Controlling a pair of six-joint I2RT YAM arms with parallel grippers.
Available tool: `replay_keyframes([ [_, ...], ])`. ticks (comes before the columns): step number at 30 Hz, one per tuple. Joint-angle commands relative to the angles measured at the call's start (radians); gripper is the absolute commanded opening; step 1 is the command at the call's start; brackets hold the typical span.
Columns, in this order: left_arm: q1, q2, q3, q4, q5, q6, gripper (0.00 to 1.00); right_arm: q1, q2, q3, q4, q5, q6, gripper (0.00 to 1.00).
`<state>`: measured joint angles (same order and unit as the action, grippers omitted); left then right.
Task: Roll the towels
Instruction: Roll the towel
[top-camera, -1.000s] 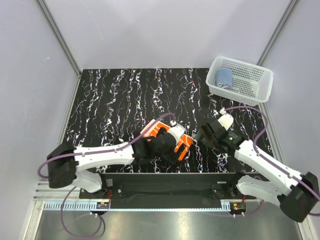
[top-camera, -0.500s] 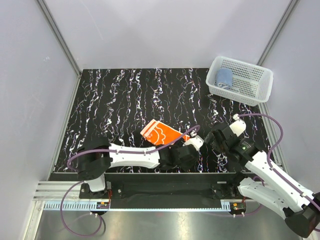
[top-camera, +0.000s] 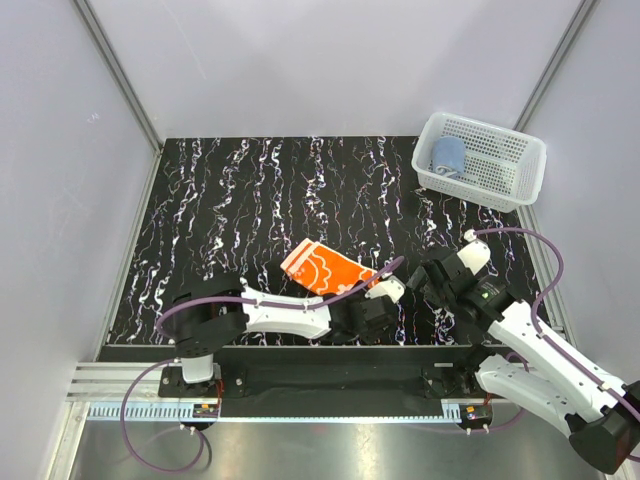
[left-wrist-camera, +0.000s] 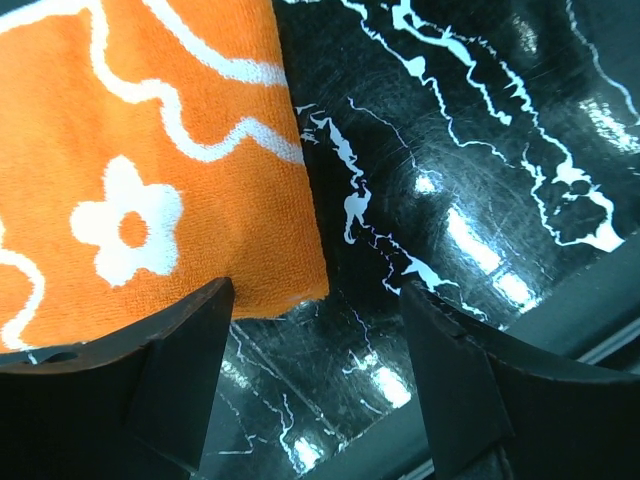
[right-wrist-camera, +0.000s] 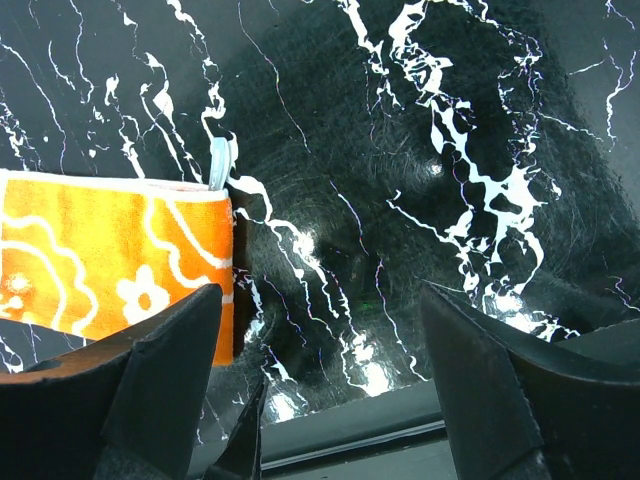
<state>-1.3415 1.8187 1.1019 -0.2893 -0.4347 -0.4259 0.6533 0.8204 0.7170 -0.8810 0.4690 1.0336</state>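
Note:
The orange towel (top-camera: 325, 268) with white flowers lies flat as a folded strip on the black marbled table (top-camera: 250, 190). My left gripper (top-camera: 370, 302) hovers low at the strip's near right end, open. In the left wrist view the orange towel (left-wrist-camera: 130, 150) fills the upper left, and its corner lies just ahead of the left gripper (left-wrist-camera: 315, 292). My right gripper (top-camera: 432, 276) stands open to the right of the strip, apart from it. The right wrist view shows the orange towel (right-wrist-camera: 100, 260) at the left and bare table between the right gripper (right-wrist-camera: 320, 292) jaws. The light blue towel (top-camera: 448, 155) sits rolled in the basket.
The white mesh basket (top-camera: 520, 150) stands at the table's back right corner. The table's near edge (right-wrist-camera: 380, 425) runs just below both grippers. Grey walls close in the left, back and right sides.
A second ago the orange towel lay flat, partly hidden by my left gripper. It still lies flat. My left gripper has shifted right and nearer, and the right gripper has drawn back to the right.

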Motion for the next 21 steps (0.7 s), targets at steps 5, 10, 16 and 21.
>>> replay_keyframes([
  [5,0.001,0.027,-0.02,0.104,-0.039,-0.025,0.65,-0.004,0.011,-0.002,0.005,0.002,0.013,0.85],
  [10,0.002,0.037,-0.049,0.127,-0.05,-0.031,0.52,-0.004,0.029,0.004,0.01,-0.013,0.014,0.85],
  [16,0.038,0.008,-0.117,0.183,-0.021,-0.047,0.14,-0.004,0.026,0.007,0.017,-0.026,0.017,0.84],
  [21,0.051,-0.051,-0.154,0.202,-0.006,-0.05,0.0,-0.004,0.033,0.004,0.071,-0.084,-0.015,0.84],
])
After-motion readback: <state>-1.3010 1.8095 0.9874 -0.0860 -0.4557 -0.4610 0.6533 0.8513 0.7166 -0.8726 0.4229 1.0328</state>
